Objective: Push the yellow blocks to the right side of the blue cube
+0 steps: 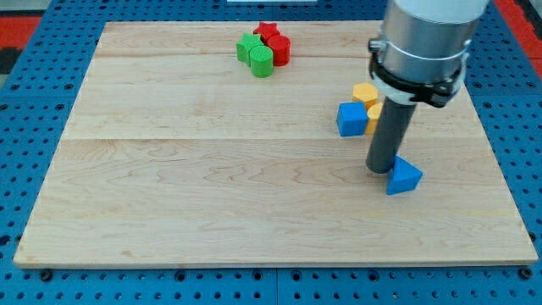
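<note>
A blue cube (351,119) sits right of the board's middle. Two yellow blocks touch it on its upper right: a hexagonal one (365,92) above it, and a second one (373,114) at its right side, partly hidden by the rod. My tip (381,169) rests on the board below the yellow blocks and to the lower right of the blue cube. It touches the left side of a blue triangular block (405,176).
A cluster of green blocks (255,52) and red blocks (273,41) sits near the board's top edge, left of the arm. The wooden board (212,186) lies on a blue pegboard surface (34,102).
</note>
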You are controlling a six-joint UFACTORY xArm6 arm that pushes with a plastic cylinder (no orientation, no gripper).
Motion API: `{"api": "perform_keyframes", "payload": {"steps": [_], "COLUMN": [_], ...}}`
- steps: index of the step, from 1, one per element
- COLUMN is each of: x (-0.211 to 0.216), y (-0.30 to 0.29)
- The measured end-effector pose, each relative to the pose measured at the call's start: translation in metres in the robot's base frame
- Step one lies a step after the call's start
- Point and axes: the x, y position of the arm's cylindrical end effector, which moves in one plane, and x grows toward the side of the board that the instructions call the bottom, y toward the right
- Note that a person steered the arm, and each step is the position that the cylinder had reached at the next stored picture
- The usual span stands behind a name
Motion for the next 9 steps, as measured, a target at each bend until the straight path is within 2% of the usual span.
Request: {"api": "perform_keyframes", "payload": {"steps": [1, 3, 4, 5, 6, 7, 9], "x": [-0.037, -0.087, -0.131, -0.168, -0.171, -0.138, -0.064], "y": [-0.006, 0.074, 0.074, 0.032, -0.014, -0.033, -0.020]}}
